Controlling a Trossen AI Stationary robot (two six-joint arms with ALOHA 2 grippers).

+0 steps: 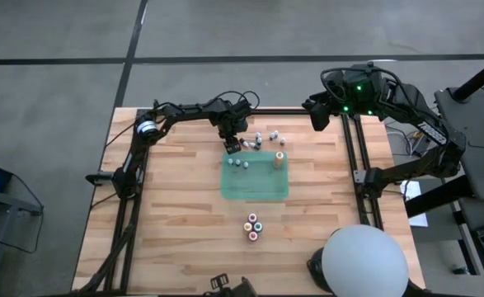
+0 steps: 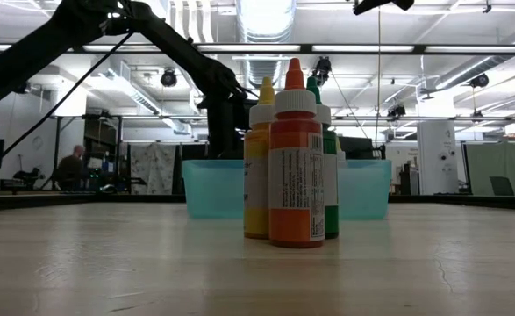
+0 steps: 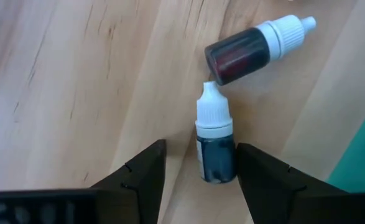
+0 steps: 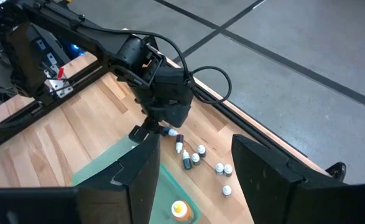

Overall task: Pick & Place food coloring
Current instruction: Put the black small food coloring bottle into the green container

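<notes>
Beside the green tray's (image 1: 254, 183) far edge, the left gripper (image 3: 198, 171) is hanging with its fingers partly open around a small dark bottle (image 3: 215, 146) lying on the wooden surface (image 3: 76, 81), up against the right finger. Another dark bottle (image 3: 250, 50) is touching its white tip. Judging by this, centring and closing gently should be avoiding a nudge. The right gripper (image 4: 194, 168) is waiting high, fingers partly open.

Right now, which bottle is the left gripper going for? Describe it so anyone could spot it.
Start at the green tray mid-table, then look just off its far left corner, where the left gripper hangs open. The bottle lies flat between its fingers: dark liquid, white cap, whose tip touches a dark red bottle.
</notes>
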